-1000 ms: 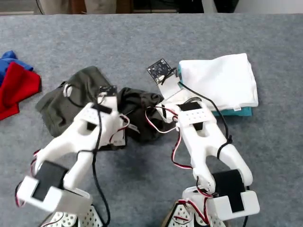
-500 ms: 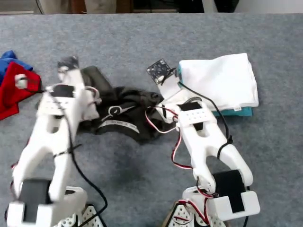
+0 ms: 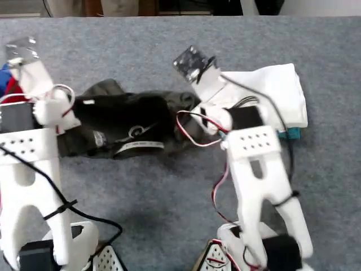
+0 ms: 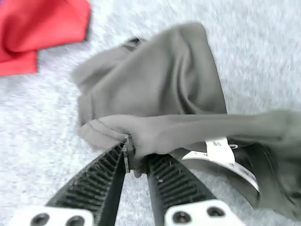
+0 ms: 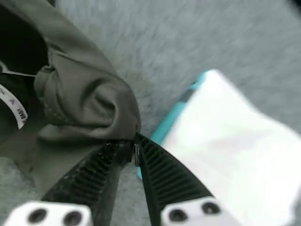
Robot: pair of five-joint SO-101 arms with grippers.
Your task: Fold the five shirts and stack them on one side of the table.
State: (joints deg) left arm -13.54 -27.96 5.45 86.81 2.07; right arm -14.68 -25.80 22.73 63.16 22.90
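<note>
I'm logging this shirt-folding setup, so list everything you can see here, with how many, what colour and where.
dark shirt: 1, dark olive-grey, table's middle, stretched out between the two arms
white shirt: 1, white, folded, right side, lying on the teal shirt
teal shirt: 1, teal, right side, under the white shirt, edge showing
red shirt: 1, red, crumpled, left edge of the table
blue shirt: 1, blue, a sliver at the left edge beside the red shirt
table: 1, grey fabric surface
left arm: 1, white, left side, jaws shut on the dark shirt's edge
right arm: 1, white, right side, jaws shut on the dark shirt's other end
</note>
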